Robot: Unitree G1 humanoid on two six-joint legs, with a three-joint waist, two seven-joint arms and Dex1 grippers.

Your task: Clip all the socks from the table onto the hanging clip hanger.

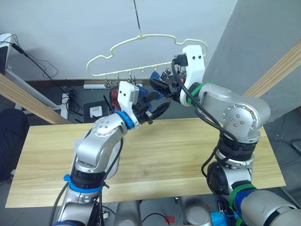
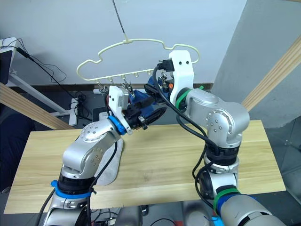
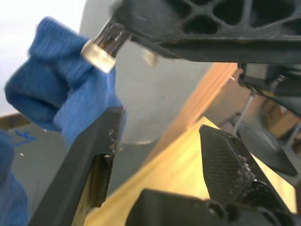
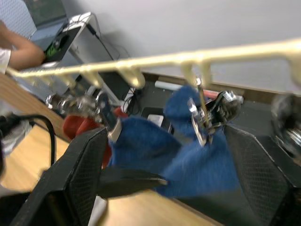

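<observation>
The pale yellow clip hanger [image 1: 146, 40] hangs above the table's [image 1: 188, 150] far edge, with silver clips [image 4: 202, 117] along its lower bar. Blue sock fabric [image 4: 155, 148] hangs under two of the clips, and I cannot tell whether it is one sock or two. A rust red sock [image 4: 82, 127] hangs beside it. My right gripper [image 4: 164, 162] is open, with the blue fabric between its fingers. Just below it, my left gripper [image 1: 154, 104] is open with the blue sock [image 3: 56, 94] beside one finger. A light grey sock [image 2: 112, 162] lies on the table under my left arm.
Slanted wooden beams [image 1: 277, 70] flank the table on both sides. A grey panel [image 1: 244, 42] stands at the back right. Cables and a power strip [image 1: 96, 110] lie on the floor behind. A person's arm [image 4: 19, 47] rests at a desk to the left.
</observation>
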